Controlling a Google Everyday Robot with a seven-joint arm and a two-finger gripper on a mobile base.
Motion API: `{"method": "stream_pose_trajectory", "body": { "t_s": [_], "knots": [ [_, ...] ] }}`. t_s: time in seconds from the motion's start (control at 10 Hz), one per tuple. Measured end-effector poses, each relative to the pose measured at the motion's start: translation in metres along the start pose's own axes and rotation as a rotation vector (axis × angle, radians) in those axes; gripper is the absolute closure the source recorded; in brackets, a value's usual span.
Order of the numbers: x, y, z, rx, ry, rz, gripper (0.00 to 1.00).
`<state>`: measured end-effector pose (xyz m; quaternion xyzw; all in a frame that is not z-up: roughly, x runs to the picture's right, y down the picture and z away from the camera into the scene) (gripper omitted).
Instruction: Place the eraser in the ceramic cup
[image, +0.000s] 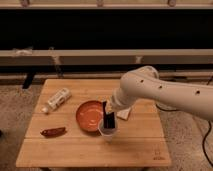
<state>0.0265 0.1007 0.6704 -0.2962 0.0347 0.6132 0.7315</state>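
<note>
No text or label can be read anywhere (gripper (109, 120) sits above the ceramic cup (108, 131))

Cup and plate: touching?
Cannot tell. In the camera view the cup overlaps the plate's right rim, with the gripper hanging just above the cup's mouth; no gap or contact shows plainly.

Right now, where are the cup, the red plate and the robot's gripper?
ceramic cup (108, 132), camera view, front wall.
orange-red plate (87, 115), camera view, bare middle.
gripper (109, 121), camera view, fingertips above the cup's mouth.
</note>
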Motion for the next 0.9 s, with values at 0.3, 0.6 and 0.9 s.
{"method": "stream_pose_trajectory", "body": {
  "t_s": [0.3, 0.6, 0.9],
  "knots": [
    [-0.002, 0.007, 0.0077, 0.014, 0.005, -0.017, 0.2],
    [-0.0029, 0.0071, 0.0097, 0.027, 0.004, -0.018, 0.2],
    [-0.0059, 0.0055, 0.0077, 0.032, -0.003, -0.017, 0.2]
  ]
}}
